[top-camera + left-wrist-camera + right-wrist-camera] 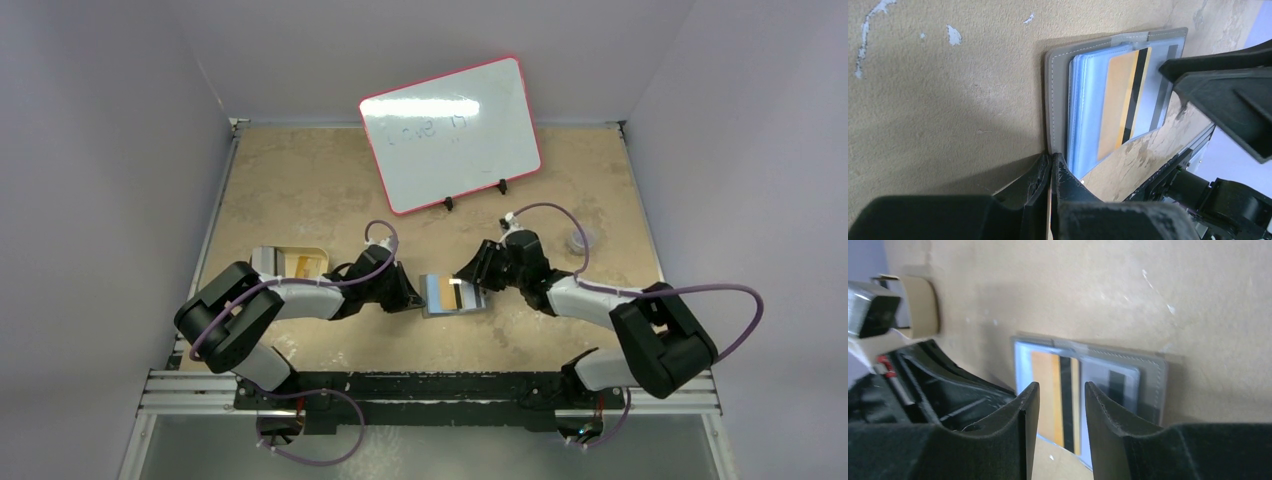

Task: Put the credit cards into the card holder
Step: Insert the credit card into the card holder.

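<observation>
Closest in, along the table's 6 o'clock edge, the metal rail (200, 390) carries both arm bases. From there the arms reach inward and meet at the card holder (452, 295), which lies open and flat on the tan table (330, 190) near its middle.

The left gripper (1050, 159) comes in from the holder's 9 o'clock side. Its fingers are pressed together, with the tips touching the grey stitched edge; whether they pinch the cover I cannot tell.

The right gripper (1062, 387) hangs over the holder from about 2 o'clock. Its fingers stand apart, with nothing between them.

On the blue-grey pockets lies an orange card (1120, 105) with a black stripe. Just beside it, towards 3 o'clock in the top view, is a pale grey card (1163, 85) with a dark stripe. Whether either sits fully inside a sleeve is unclear.

A gold tin (290, 262) with something orange in it rests at the holder's 9 o'clock, beyond the left arm. A red-rimmed whiteboard (450, 135) stands propped at 12 o'clock.
</observation>
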You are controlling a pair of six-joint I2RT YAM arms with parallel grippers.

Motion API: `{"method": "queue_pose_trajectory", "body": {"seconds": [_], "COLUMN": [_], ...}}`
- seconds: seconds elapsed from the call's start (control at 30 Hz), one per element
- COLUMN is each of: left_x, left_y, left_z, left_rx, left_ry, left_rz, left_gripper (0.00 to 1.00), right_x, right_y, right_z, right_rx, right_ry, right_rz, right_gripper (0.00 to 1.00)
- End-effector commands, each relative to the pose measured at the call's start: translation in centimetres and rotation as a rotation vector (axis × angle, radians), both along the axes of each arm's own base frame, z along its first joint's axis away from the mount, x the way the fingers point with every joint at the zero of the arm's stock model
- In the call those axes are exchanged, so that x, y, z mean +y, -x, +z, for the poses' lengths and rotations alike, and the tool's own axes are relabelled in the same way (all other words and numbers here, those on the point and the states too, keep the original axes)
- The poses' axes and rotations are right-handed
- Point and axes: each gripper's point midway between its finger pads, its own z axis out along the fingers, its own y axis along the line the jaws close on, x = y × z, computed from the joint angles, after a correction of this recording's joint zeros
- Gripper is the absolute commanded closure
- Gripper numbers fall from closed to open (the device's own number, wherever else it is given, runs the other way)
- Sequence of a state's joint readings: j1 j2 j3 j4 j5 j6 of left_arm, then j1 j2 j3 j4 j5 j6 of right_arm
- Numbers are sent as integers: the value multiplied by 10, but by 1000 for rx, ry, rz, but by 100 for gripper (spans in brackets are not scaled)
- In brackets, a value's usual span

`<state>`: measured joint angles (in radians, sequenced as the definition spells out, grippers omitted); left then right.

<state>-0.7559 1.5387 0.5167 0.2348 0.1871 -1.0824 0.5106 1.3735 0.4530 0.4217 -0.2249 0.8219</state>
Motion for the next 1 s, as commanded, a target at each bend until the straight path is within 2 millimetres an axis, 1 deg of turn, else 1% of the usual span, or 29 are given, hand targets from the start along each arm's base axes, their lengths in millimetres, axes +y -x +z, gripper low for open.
{"method": "queue_pose_trajectory", "body": {"seconds": [0.0,0.17,0.3,0.37,0.5,0.63,0.8,0.9,0.97], "left_x": [17,13,10,9,7,9,19,17,14], "left_y": [12,10,9,7,3,-2,-14,-18,-19], "left_z": [-23,-20,-17,-14,-11,-8,-1,2,2], "left_rx": [43,35,25,18,4,-14,-55,-66,-66], "left_ry": [-103,-91,-81,-77,-87,-137,-237,-242,-233], "left_rz": [4,1,-3,-3,-11,-27,-30,-37,-42], "left_gripper": [100,100,100,100,100,100,100,100,100], "right_x": [-8,3,21,29,43,48,46,51,53], "right_y": [14,20,26,27,26,26,27,26,24], "right_z": [-14,-17,-17,-15,-1,8,15,25,23], "right_rx": [55,73,80,76,45,25,-12,-68,-74], "right_ry": [89,82,51,37,-19,-46,-50,-86,-81], "right_rz": [23,40,73,88,112,127,133,164,175], "right_gripper": [58,57,57,57,57,58,65,65,64]}}
